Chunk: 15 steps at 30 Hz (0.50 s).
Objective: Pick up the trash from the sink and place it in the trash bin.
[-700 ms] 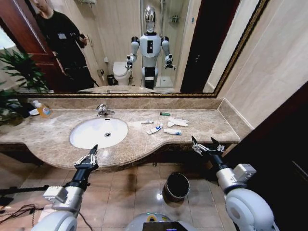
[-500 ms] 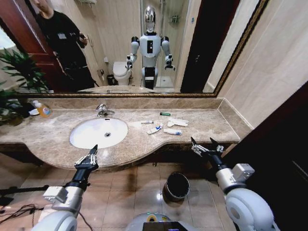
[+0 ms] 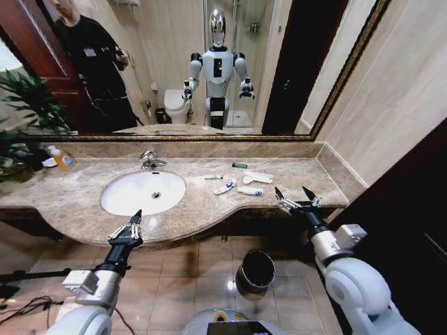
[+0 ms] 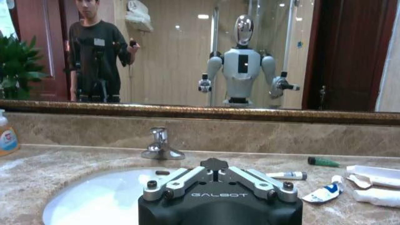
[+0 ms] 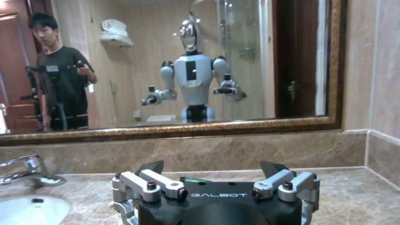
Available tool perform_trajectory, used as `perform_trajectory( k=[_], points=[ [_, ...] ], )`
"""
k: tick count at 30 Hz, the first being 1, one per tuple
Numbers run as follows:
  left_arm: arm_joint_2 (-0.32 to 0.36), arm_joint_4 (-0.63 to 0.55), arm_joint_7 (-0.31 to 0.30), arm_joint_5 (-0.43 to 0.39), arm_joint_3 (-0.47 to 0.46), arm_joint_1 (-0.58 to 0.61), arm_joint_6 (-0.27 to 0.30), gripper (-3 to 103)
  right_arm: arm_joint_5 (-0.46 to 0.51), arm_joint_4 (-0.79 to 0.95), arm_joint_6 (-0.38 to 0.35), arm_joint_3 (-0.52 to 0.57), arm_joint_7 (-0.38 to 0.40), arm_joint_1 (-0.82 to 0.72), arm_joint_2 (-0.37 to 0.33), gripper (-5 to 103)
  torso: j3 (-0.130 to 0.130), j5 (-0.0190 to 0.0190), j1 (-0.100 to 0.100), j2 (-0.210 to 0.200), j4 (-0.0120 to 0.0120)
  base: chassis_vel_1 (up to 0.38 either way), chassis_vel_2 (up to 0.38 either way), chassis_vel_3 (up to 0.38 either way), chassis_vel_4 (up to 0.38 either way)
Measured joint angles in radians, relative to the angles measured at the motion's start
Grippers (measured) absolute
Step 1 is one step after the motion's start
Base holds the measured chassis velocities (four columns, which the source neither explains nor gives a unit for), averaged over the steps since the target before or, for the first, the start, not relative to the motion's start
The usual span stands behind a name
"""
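Observation:
The white oval sink (image 3: pixel 126 199) holds nothing but its drain. The trash lies on the marble top to its right: a thin tube (image 3: pixel 214 177), a tiny green piece (image 3: pixel 239 165), a blue-marked packet (image 3: pixel 225 187), a crumpled white wrapper (image 3: pixel 259 177) and a white tube (image 3: pixel 250 190). Over the counter's front right edge, my right gripper (image 3: pixel 292 192) stands open a short way right of the white tube. Above the counter edge in front of the sink, my left gripper (image 3: pixel 133 222) is shut on nothing. The dark trash bin (image 3: pixel 256 271) stands on the floor between the arms.
A chrome tap (image 3: pixel 149 160) rises behind the basin. An amber soap bottle (image 3: pixel 63 160) and a plant (image 3: pixel 24 105) sit at the far left. The mirror (image 3: pixel 209 70) backs the counter and a wall (image 3: pixel 398 105) closes the right side. Cables (image 3: pixel 21 307) lie on the floor.
My right gripper has risen and moved forward a little over the counter's front right edge. The left arm and the trash have not moved.

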Motion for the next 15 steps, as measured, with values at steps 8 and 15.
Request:
perform_trajectory(
  k=[8, 15],
  points=[
    [0.0, 0.0, 0.0, 0.0, 0.0, 0.0, 0.0, 0, -0.04, -0.065, -0.056, 0.044, -0.215, 0.048, -0.022, 100, 0.0, 0.0, 0.0, 0.0, -0.0001, 0.0, 0.0, 0.0, 0.0],
    [0.0, 0.0, 0.0, 0.0, 0.0, 0.0, 0.0, 0, -0.024, -0.154, -0.119, 0.027, -0.319, 0.136, -0.059, 100, 0.0, 0.0001, 0.0, 0.0, 0.0, 0.0, 0.0, 0.0, 0.0]
  ],
)
